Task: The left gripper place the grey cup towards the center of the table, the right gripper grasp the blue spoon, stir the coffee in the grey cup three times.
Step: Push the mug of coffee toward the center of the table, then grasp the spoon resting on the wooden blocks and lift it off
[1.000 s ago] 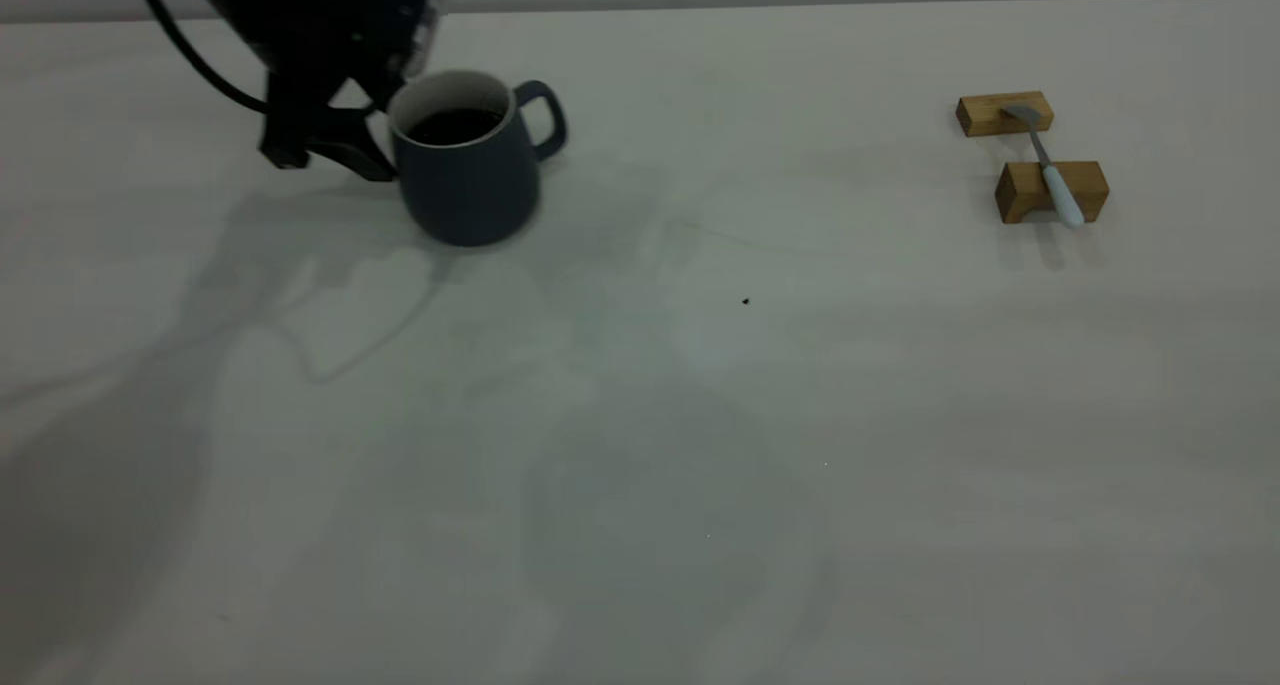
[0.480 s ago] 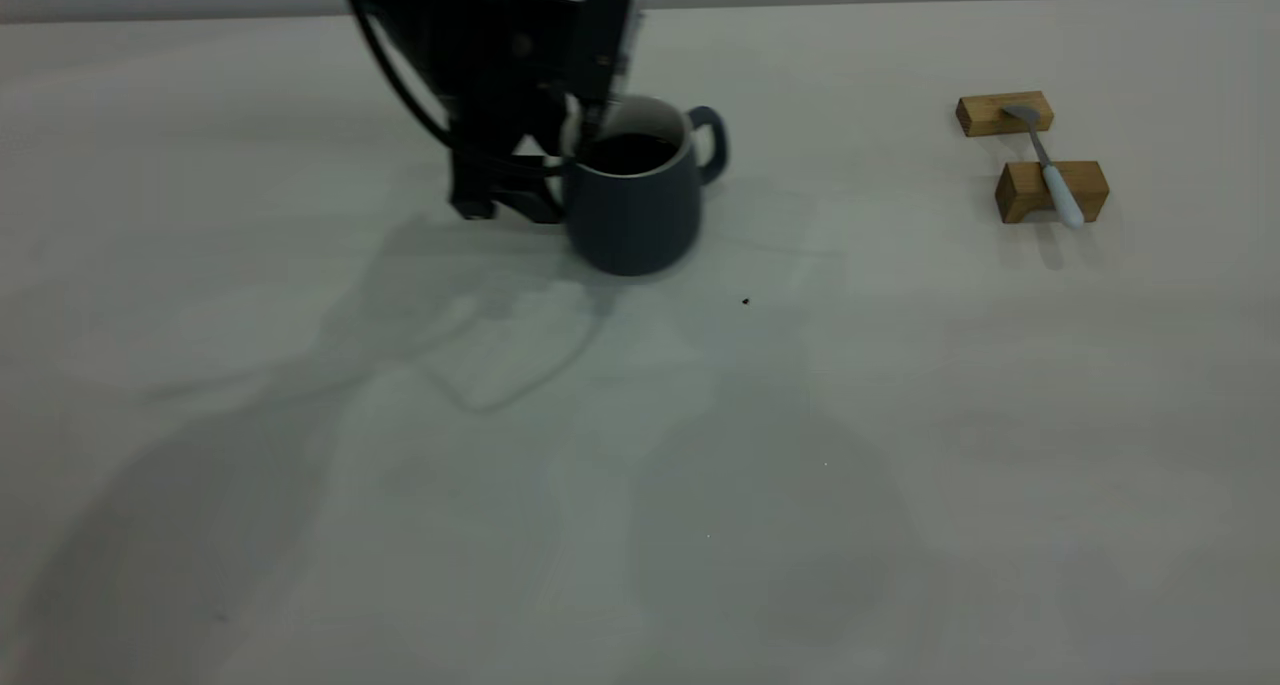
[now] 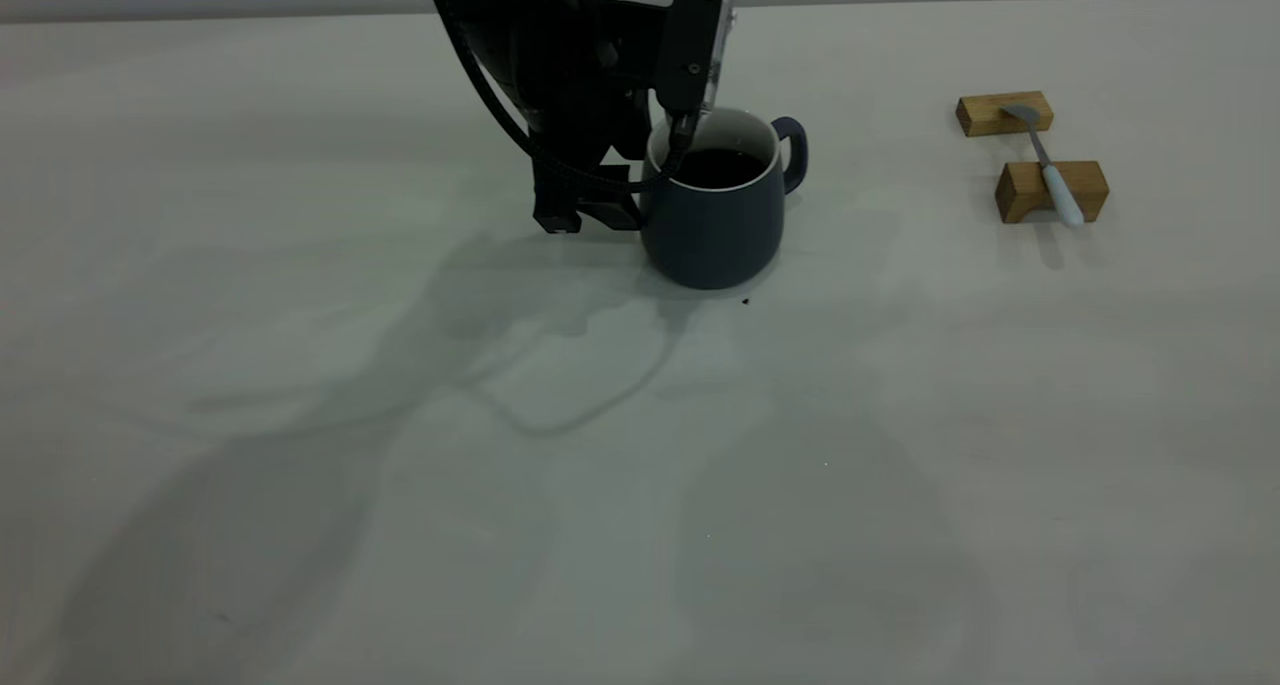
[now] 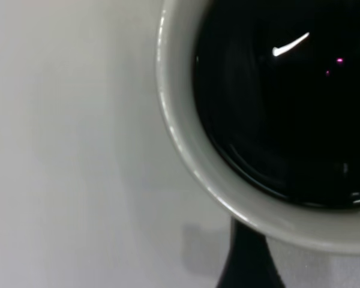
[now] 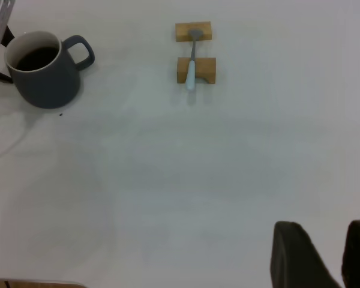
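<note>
The left gripper (image 3: pixel 668 150) is open at the rim of the grey cup (image 3: pixel 712 215), top middle of the frame. The blue spoon (image 3: pixel 1047 169) lies across two wooden blocks (image 3: pixel 1050 190), upper right. The right gripper (image 5: pixel 324 255) hangs with fingers apart.

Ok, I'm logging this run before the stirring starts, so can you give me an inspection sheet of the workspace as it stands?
Surface: table, off-white, faint smudges, one tiny black speck by the cup's base.
Job's things: grey cup upright, near mid-table, handle toward the spoon; coffee dark, below the rim. Blue spoon lies across two wooden blocks, untouched.
Clutter: nothing seen beyond the blocks.
Grippers: left hand is at the cup's rim, fingers outside the cup, open. Right hand hovers away from the spoon, open.
Cables: black cables loop beside the left hand, above the table.
Surroundings: pale wall behind the table.
</note>
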